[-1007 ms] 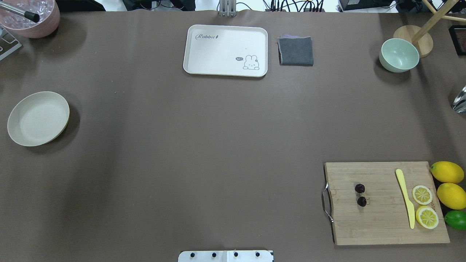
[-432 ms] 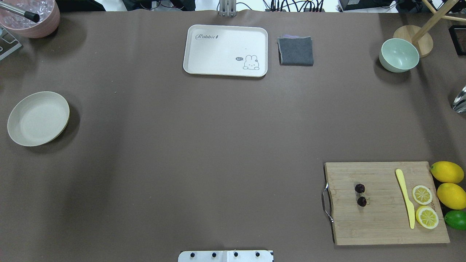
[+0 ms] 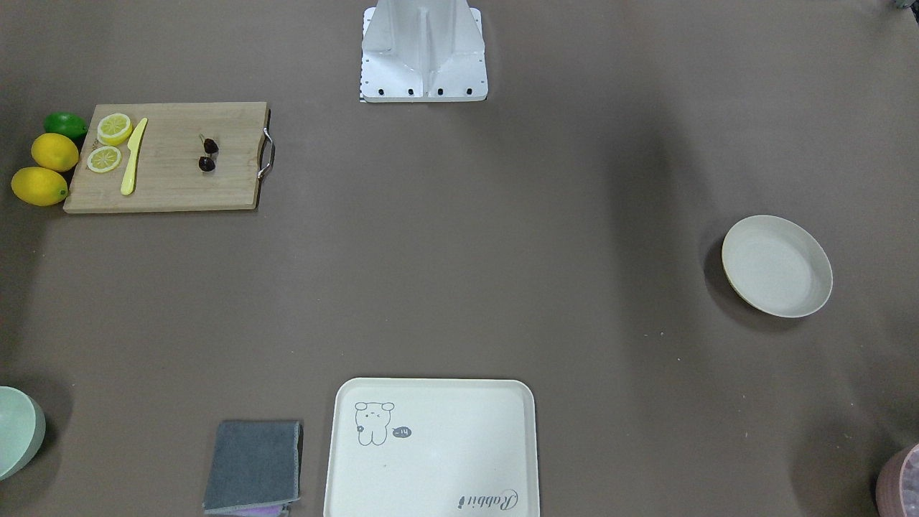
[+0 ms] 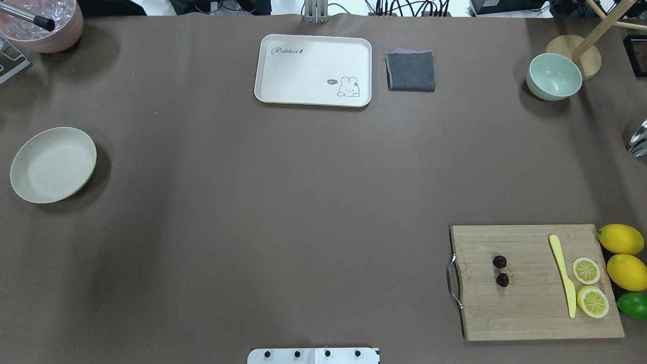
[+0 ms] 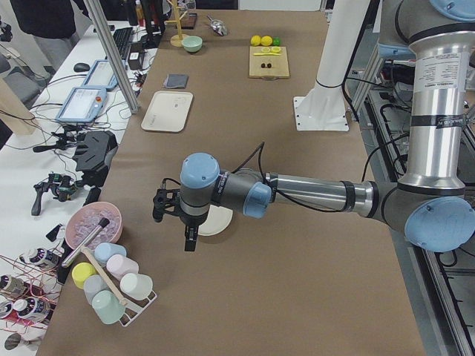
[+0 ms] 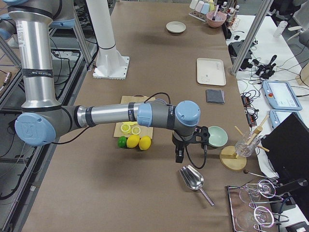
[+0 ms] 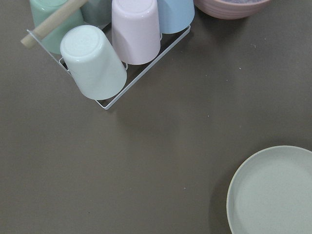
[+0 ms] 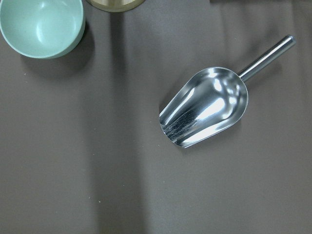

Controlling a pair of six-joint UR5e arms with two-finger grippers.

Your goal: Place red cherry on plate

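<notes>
- The left tool (image 5: 174, 226) and the right tool (image 6: 190, 150) were both open.
- Plate (image 5: 216, 222) lay just behind the left tool, partly hidden by its wrist.
- Two red cherries rested on the cutting board (image 4: 530, 313), well apart from both tools.
- Metal scoop (image 6: 193, 180) and mint bowl (image 6: 218, 136) lay near the right tool, and a cup rack (image 5: 119, 293) near the left.

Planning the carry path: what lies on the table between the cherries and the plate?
Overhead view: past the cutting board, only bare table between cherries and plate.
</notes>
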